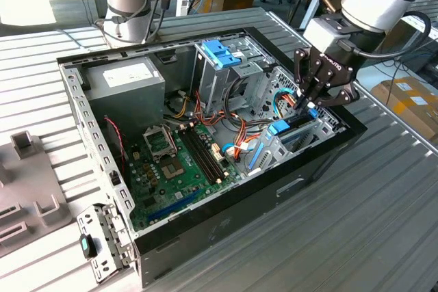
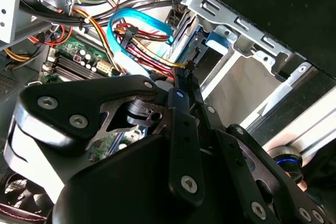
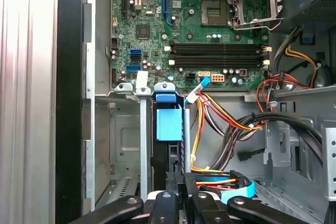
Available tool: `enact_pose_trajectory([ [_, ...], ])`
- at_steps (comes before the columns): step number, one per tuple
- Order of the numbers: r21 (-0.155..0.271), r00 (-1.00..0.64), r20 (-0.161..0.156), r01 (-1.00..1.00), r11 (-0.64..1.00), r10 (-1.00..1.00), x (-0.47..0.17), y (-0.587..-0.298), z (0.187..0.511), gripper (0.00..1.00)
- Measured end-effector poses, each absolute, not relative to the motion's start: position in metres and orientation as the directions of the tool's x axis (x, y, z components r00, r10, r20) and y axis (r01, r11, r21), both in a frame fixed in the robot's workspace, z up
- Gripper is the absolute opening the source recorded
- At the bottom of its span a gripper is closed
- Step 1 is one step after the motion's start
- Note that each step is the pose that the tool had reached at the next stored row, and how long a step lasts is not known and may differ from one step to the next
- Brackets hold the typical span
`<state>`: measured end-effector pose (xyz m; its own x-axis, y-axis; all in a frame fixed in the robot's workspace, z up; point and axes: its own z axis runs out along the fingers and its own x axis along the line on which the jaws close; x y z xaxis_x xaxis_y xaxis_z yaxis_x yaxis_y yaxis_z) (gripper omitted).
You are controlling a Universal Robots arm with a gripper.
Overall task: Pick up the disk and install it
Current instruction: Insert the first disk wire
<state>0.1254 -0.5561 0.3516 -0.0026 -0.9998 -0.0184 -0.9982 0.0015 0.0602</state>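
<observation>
The disk [image 1: 284,130] stands on edge in the drive bay at the exterior view's right end of the open computer case [image 1: 226,230]. Its blue rail shows at the top. In the first wrist view the disk [image 3: 169,124] sits in a narrow metal slot, with a blue tab facing me. My gripper [image 1: 306,104] hangs right over the bay with its fingers pressed together. In both wrist views the gripper [image 3: 178,196] [image 2: 184,74] points at the disk's [image 2: 218,38] near end. Contact with it is hidden.
Bundled red, yellow and blue cables [image 1: 239,145] run beside the bay. A metal drive cage with a blue handle [image 1: 222,52] and a grey power-supply box [image 1: 126,80] stand at the back, the motherboard [image 1: 178,162] in the middle. A second arm's base [image 1: 130,5] stands behind the case.
</observation>
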Motion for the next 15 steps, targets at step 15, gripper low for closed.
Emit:
enact_pose_trajectory([
  [15,0.033,-0.001,-0.018,-0.999,0.001,-1.0,0.1259,-0.5551,0.3513,0.17],
])
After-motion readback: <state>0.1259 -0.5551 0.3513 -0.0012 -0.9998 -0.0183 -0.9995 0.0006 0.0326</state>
